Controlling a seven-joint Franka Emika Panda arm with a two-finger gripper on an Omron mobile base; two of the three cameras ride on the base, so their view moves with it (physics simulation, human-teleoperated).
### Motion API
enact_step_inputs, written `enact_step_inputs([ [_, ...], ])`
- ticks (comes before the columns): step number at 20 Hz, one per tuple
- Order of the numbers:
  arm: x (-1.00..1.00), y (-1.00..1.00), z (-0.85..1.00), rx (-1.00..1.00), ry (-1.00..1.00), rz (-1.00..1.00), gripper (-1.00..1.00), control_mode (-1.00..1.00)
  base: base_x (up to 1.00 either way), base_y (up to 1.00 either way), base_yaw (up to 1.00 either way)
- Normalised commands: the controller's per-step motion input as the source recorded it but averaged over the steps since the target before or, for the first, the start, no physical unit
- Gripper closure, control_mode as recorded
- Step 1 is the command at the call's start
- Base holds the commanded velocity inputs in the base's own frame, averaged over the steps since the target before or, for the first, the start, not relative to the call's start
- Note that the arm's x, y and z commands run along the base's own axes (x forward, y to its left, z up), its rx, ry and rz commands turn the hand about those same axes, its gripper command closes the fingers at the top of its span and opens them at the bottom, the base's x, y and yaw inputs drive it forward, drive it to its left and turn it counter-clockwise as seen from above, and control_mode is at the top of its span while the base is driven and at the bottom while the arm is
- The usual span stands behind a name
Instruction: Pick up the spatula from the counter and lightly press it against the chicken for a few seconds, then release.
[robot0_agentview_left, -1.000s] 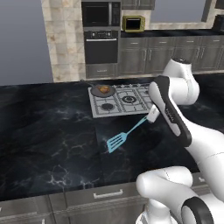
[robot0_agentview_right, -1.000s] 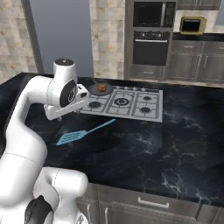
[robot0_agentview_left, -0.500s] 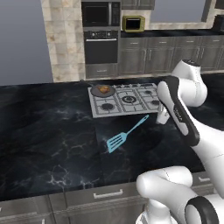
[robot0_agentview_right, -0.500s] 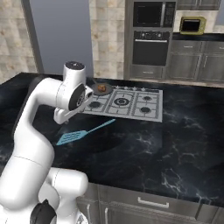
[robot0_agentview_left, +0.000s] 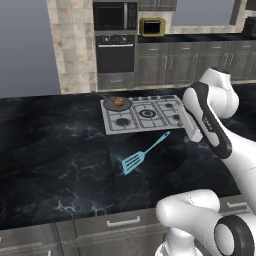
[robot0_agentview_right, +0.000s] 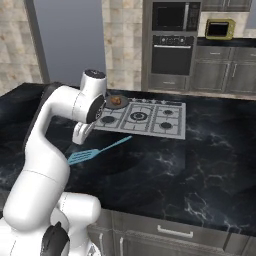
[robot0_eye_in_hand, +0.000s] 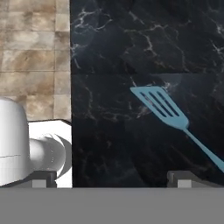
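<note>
1. The cooktop (robot0_agentview_left: 145, 114) is taken as the landmark; it is set into the black marble tabletop (robot0_agentview_left: 60, 160), toward its far side.
2. The spatula (robot0_agentview_left: 144, 152), light blue with a slotted blade, is seen lying flat on the tabletop just in front of the cooktop's front edge.
3. Its handle is angled toward the cooktop, and the tip is brought close to that edge; whether contact is made cannot be told. The blade is turned away from the cooktop, toward the tabletop's near side.
4. The chicken (robot0_agentview_left: 118, 102) is held in a small dark pan (robot0_agentview_left: 110, 105) placed on the cooktop's rear left burner, well apart from the spatula.
5. The claw (robot0_eye_in_hand: 113, 179) is held on the near side of the cooktop, raised above the tabletop. Its two finger tips are set wide apart in the hand view, and nothing is gripped between them.
6. In the hand view the spatula is seen beyond the finger tips, off toward the right one, and is not touched by either.
7. In the left base view the hand is seen across the cooktop's front right corner; in the right base view it is seen beside the front left corner.
8. An oven (robot0_agentview_left: 116, 52) is built into the wall behind the cooktop, with a microwave (robot0_agentview_left: 116, 15) above it.
</note>
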Motion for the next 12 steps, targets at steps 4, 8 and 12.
enact_step_inputs([
  [4, 0.00, -0.07, -0.12, -0.05, -0.03, 0.27, -1.00, -1.00, 0.00, 0.00, 0.00],
  [8, 0.00, -0.03, -0.18, -0.01, -0.05, 0.21, -1.00, -1.00, 0.00, 0.00, 0.00],
  [12, 0.00, -0.06, -0.12, 0.00, -0.11, 0.11, -1.00, -1.00, 0.00, 0.00, 0.00],
])
